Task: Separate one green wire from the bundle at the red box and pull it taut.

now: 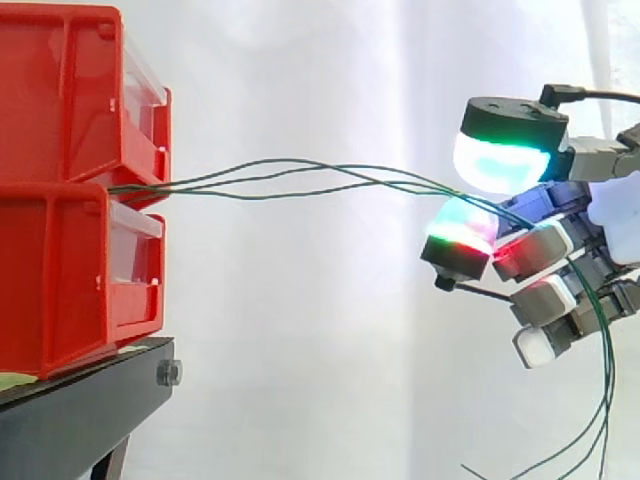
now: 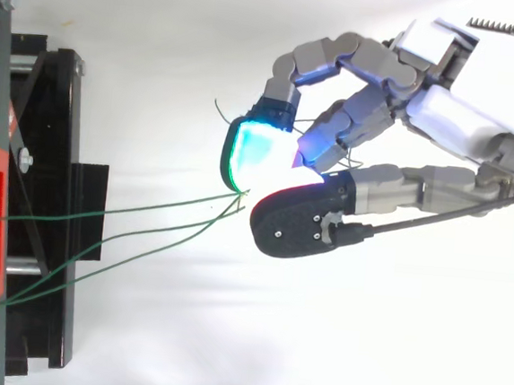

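Observation:
Three thin green wires [image 1: 300,175] come out between the two stacked red bins [image 1: 60,190] at the left and run right in slack curves. They meet at my hand [image 2: 462,111], which reaches in from the right. There the bundle passes between a green-glowing pad [image 1: 500,155] above and another glowing pad [image 1: 460,235] just below, which close on it together. In the top view the wires [image 2: 129,213] converge where those two pads meet. Behind the hand [image 1: 560,240] the wire tails [image 1: 600,400] hang down loose.
The red bins rest on a black stand [image 1: 80,400] at the left, whose frame [image 2: 51,183] sits under the first stretch of the wires. A white curtain is behind, and open space lies between the bins and the hand.

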Controlling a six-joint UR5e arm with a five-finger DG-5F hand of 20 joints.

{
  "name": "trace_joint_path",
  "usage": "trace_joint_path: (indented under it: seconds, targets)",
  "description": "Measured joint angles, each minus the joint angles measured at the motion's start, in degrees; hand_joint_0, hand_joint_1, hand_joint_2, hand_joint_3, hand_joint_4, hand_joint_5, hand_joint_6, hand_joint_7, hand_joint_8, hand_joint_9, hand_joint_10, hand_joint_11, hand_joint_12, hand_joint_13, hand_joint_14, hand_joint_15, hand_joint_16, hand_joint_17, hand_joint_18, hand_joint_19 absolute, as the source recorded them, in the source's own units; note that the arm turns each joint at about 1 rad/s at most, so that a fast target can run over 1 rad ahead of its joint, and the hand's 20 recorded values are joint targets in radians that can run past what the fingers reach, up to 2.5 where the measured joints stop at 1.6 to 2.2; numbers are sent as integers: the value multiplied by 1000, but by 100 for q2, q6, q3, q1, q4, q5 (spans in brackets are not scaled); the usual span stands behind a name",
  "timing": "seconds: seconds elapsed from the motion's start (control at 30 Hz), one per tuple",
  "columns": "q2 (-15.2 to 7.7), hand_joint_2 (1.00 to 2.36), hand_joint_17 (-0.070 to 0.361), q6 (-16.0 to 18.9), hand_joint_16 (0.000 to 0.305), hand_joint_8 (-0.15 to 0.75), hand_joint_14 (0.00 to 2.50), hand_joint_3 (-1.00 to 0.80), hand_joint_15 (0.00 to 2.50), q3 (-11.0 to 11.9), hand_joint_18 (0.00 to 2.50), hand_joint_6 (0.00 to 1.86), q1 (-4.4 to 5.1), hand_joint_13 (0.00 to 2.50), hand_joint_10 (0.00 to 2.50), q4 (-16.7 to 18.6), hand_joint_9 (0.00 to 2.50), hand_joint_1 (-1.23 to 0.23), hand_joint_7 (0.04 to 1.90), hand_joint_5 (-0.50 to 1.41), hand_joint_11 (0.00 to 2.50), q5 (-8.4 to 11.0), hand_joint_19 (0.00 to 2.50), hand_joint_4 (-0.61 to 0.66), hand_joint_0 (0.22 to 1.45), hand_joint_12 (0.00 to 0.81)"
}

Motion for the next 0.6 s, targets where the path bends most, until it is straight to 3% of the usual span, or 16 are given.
trace_joint_path:
  seconds: [0.1,0.17,0.3,0.4,0.53,0.6]
  targets:
    - [1,1004,118,0,53,264,30,-454,1012,0,693,886,2,992,12,12,1161,-776,1021,-175,1403,0,774,111,631,378]
    - [-1,1000,120,0,53,263,30,-500,1011,0,698,878,3,1007,12,17,1172,-722,1007,-179,1398,0,781,109,577,390]
    - [-3,1000,135,-12,60,287,21,-500,1254,0,750,865,3,1237,0,22,1277,-609,961,-194,1550,0,798,158,485,397]
    - [-3,1000,144,-23,64,299,0,-500,1524,-1,832,868,3,1401,585,31,1194,-564,927,-206,1413,0,842,185,449,404]
    - [-4,1000,151,-69,67,318,847,-500,1279,-1,927,872,5,1292,1218,36,1091,-540,902,-215,1179,0,915,219,425,420]
    - [-4,1000,151,-100,67,323,1106,-500,1196,-4,941,872,7,1248,1316,37,1073,-539,894,-216,1164,0,940,222,424,414]
